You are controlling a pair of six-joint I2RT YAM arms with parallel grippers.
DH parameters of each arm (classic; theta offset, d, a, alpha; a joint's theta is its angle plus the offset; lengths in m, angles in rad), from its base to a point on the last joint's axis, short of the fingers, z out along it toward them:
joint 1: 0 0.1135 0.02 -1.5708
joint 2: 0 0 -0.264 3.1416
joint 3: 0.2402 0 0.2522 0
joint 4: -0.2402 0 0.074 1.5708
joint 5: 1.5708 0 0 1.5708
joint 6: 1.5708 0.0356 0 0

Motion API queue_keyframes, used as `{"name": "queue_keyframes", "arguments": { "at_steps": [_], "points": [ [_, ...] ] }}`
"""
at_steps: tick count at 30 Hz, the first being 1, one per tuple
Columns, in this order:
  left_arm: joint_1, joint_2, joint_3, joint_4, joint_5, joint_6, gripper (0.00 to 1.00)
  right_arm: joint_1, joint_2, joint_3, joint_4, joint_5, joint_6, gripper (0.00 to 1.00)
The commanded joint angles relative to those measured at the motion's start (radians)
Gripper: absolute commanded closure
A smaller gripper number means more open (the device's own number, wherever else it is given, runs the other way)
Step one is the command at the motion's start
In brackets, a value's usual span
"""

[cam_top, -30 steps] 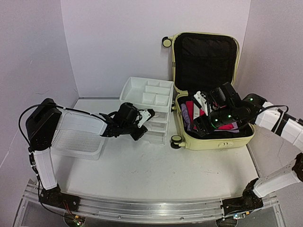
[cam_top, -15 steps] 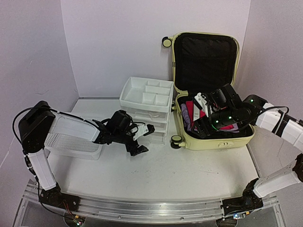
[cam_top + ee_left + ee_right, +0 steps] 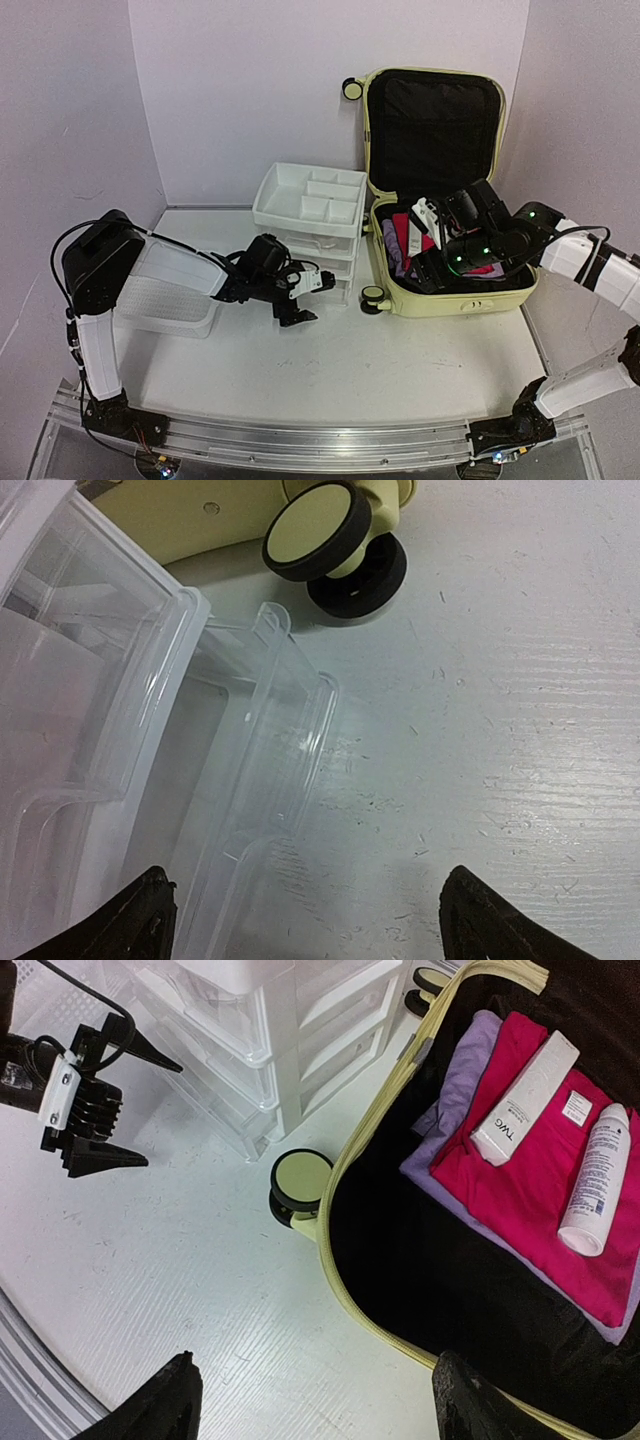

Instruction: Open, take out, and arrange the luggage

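Wht "TWG" box (image 3: 525, 1095) (in luggage (image 3: 425, 1270))

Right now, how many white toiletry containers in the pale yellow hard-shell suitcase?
2. A white rectangular tube and a white cylindrical spray bottle lie side by side on the pink garment in the pale yellow hard-shell suitcase. More may be hidden.

White table (image 3: 400, 365) under luggage (image 3: 455, 298), drawer unit (image 3: 338, 266), mesh basket (image 3: 165, 302)
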Motion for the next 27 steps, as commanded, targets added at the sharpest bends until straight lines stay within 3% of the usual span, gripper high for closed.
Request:
{"name": "queue_keyframes", "arguments": {
  "at_steps": [1,11,17,27],
  "points": [
    [0.006,0.040,0.058,0.032,-0.010,0.035,0.09,0.002,-0.035,0.011,0.021,0.018,0.010,0.22],
    [0.000,-0.045,-0.034,0.011,0.030,-0.031,0.25,0.001,0.010,0.024,0.031,0.014,0.002,0.22],
    [-0.006,-0.115,-0.110,-0.030,0.060,-0.093,0.29,-0.015,0.070,0.053,0.055,0.027,0.028,0.21],
    [-0.033,-0.205,-0.199,-0.049,0.114,-0.201,0.30,-0.230,0.230,0.151,0.083,0.048,0.197,0.19]
  ]
}}
